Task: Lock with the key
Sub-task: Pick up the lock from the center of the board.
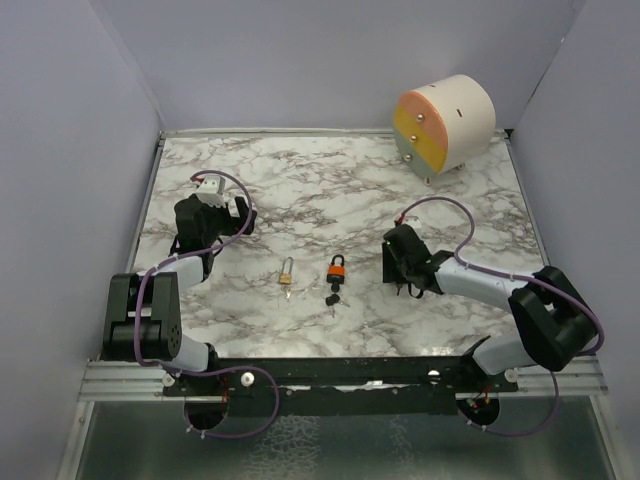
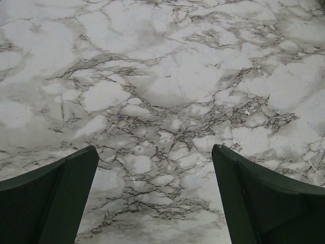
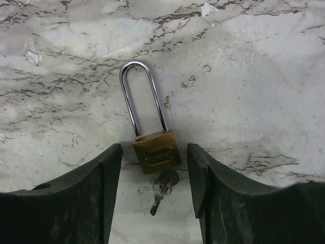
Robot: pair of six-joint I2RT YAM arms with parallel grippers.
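A brass padlock (image 1: 287, 270) with a long steel shackle lies at the table's middle. An orange-and-black padlock (image 1: 337, 268) lies just right of it, with a black-headed key (image 1: 333, 298) in front. In the right wrist view another brass padlock (image 3: 156, 152) lies flat between my open fingers, shackle pointing away, with small keys (image 3: 163, 185) at its bottom end. My right gripper (image 1: 395, 262) (image 3: 153, 148) is open and low, right of the other two locks. My left gripper (image 1: 220, 222) (image 2: 155, 150) is open and empty over bare marble at the left.
A cream cylinder box (image 1: 447, 125) with an orange, yellow and grey-green face stands at the back right. The marble table (image 1: 330, 190) is walled in by lilac panels. A metal rail (image 1: 340, 375) runs along the near edge.
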